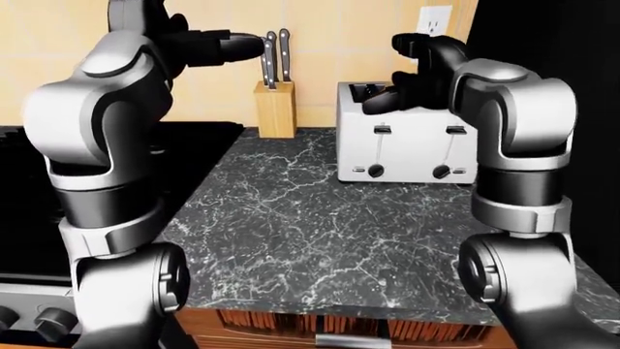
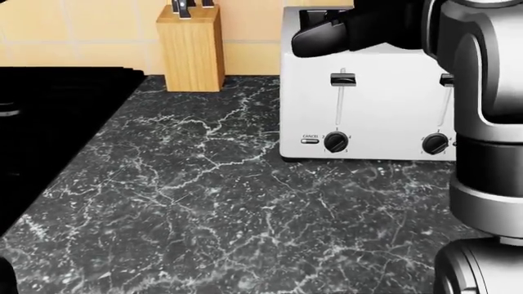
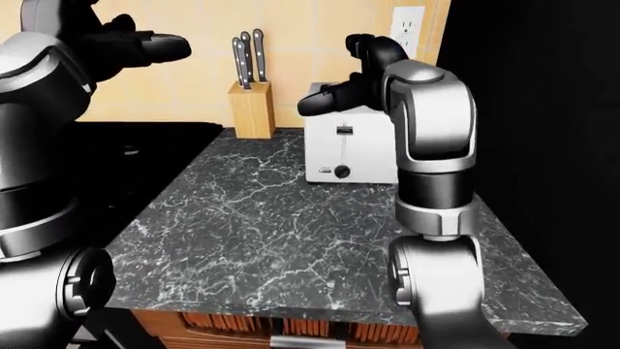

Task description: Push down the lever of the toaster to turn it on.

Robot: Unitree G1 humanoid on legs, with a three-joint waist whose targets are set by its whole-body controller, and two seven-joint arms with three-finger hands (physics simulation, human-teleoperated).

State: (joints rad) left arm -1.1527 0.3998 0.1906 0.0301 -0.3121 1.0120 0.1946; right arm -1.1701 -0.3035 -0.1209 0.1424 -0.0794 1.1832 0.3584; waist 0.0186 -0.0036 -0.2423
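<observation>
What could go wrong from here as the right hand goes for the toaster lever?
1. The right hand sits over the top of the toaster, above the raised left lever; coming straight down, its fingers might catch the slots instead of the lever.
2. The right forearm hides part of the right lever in the head view, so aiming there would be partly blind.
3. The left hand is raised well in front of the knife block and could knock it only if it moved forward.

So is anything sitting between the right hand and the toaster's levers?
Nothing visible. The right hand hovers over the toaster top, above the left lever, which is still up, with only open air between them. The knife block stands off to the left.
</observation>
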